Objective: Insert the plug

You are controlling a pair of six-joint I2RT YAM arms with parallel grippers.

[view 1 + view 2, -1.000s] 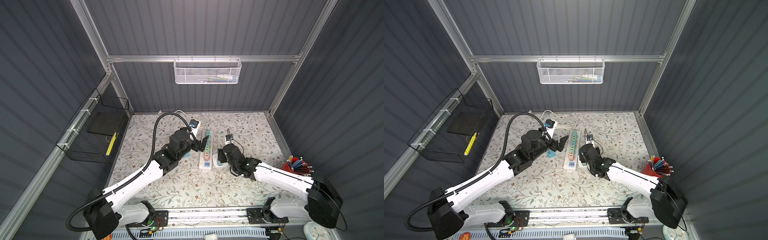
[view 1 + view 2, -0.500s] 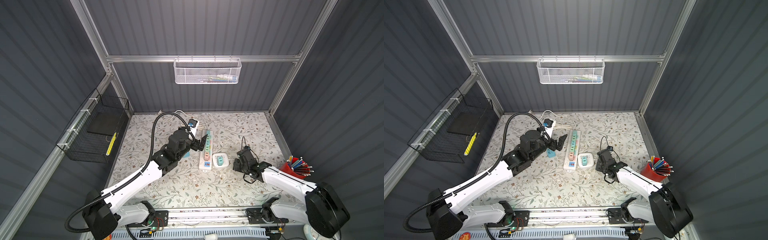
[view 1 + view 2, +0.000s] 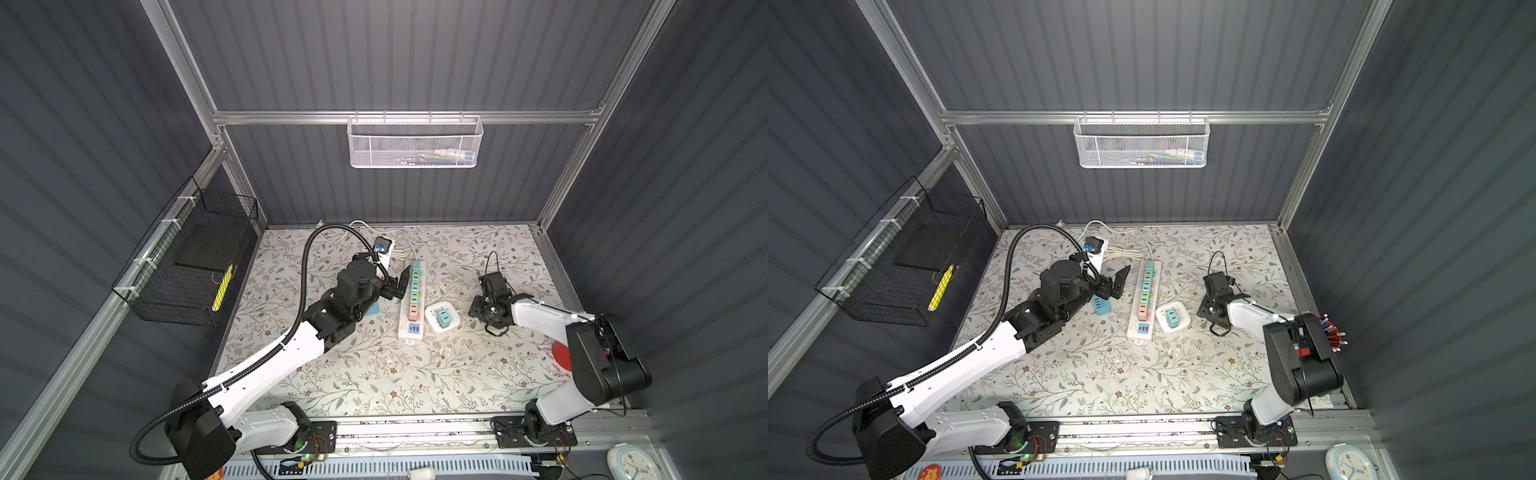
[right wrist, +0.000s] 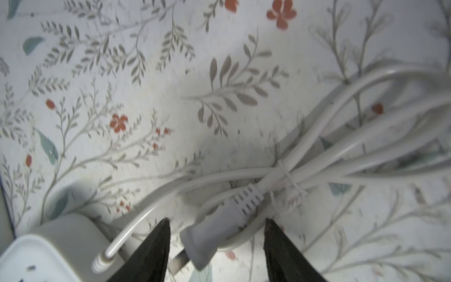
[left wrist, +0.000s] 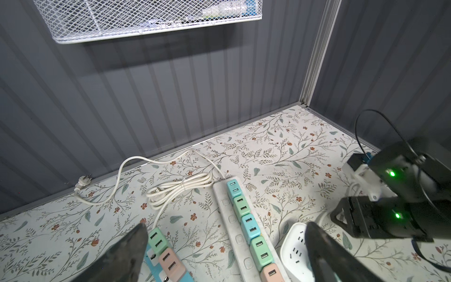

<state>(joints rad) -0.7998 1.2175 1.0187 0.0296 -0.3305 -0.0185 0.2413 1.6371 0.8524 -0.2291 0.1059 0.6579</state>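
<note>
In the right wrist view a white plug [image 4: 214,227] on a tied, bundled white cable [image 4: 341,146] lies flat on the floral table. My right gripper [image 4: 216,219] is open and straddles the plug, with a gap on each side. In both top views the right gripper [image 3: 478,309] [image 3: 1206,309] hangs low, to the right of a white square socket [image 3: 453,322] [image 3: 1179,326]; the plug is hidden under it there. My left gripper [image 3: 399,284] [image 5: 227,224] is wide open and empty beside the long power strip [image 3: 413,299] [image 5: 246,219] of pastel adapters.
A small blue strip [image 3: 1101,306] lies under the left wrist. The long strip's own cable [image 5: 180,188] and plug [image 5: 81,182] lie near the back wall. A red pen cup [image 3: 1329,332] stands at the right edge. Mesh baskets hang on the back and left walls.
My right gripper has moved right, from beside the power strip to past the white square socket, uncovering it, and its jaws have narrowed a little. The left arm has stayed put.
</note>
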